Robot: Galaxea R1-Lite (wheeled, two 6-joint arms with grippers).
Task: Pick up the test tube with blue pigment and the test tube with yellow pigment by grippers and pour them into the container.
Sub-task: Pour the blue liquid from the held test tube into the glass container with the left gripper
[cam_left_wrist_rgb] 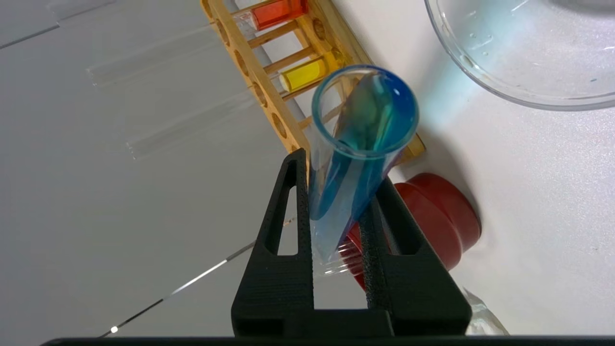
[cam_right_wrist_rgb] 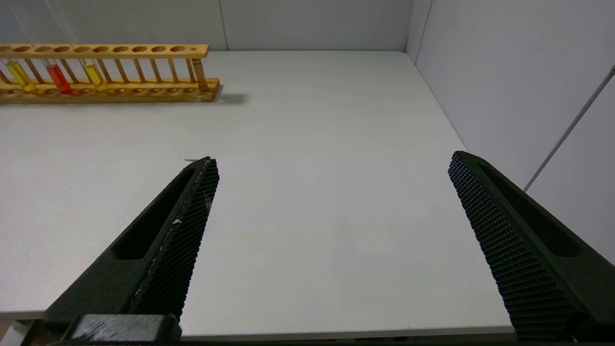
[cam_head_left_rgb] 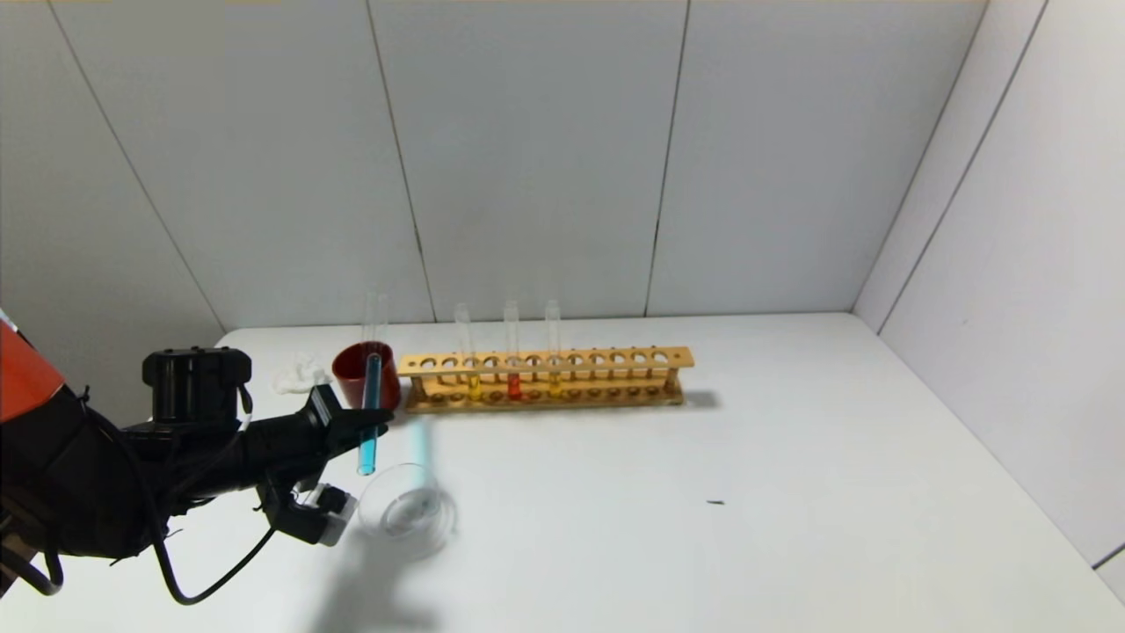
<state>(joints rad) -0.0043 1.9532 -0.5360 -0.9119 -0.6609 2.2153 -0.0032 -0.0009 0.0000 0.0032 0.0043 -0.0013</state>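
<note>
left gripper (cam_head_left_rgb: 373,425) pinching the blue tube (cam_head_left_rgb: 370,413), tipped just above the glass dish (cam_head_left_rgb: 407,511) | yellow tube (cam_head_left_rgb: 554,350) sitting in the rack (cam_head_left_rgb: 545,378) on the bench (cam_head_left_rgb: 791,492) | right gripper (cam_right_wrist_rgb: 331,202) spread wide, hanging over bare bench

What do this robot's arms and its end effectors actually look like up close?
The left arm is black, with an orange patch near the shoulder and loose black cables. Its left end effector has two flat black fingers with slots and a small white-grey block beneath. The right end effector shows two black, dimple-textured fingers.
</note>
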